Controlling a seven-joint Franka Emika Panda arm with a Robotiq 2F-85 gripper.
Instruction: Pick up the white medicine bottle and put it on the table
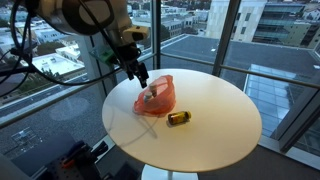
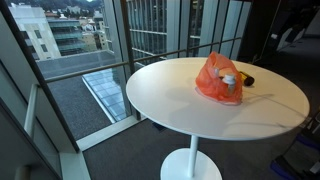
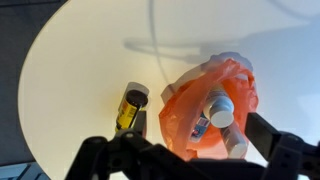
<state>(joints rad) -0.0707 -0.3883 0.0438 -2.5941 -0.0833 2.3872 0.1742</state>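
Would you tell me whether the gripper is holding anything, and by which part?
Nothing is held: the gripper is open above the red bag, and the white medicine bottle sits inside the bag, ungripped.

Table w/ bag (amber btl beside)

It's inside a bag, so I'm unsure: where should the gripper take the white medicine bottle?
Probably take the white bottle by its cap end, from above through the open mouth of the bag; red plastic covers the rest.
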